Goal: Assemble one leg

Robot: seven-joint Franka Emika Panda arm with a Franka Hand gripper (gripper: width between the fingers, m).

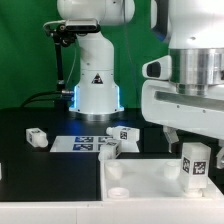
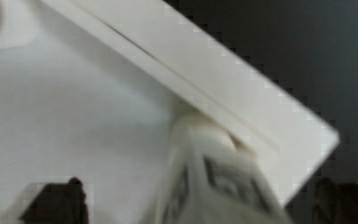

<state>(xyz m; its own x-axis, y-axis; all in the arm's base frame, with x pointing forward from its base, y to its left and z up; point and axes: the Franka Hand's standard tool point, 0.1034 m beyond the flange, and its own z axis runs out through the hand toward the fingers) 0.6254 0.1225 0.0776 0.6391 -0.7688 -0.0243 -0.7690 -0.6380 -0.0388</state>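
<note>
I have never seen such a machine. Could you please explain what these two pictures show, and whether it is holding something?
The exterior view is taken from a camera off the arm. The white machine behind is the base of a robot arm; the big white block at the exterior view's right is its wrist with the end effector. This is open and holds nothing; by its fingers stands one upright leg, a short white post with black-and-white tags, on the tabletop, a large flat white tray. Further legs and the marker board lie on the black table. The wrist view looks down from the arm, very close and blurred, at the same leg and tabletop.
</note>
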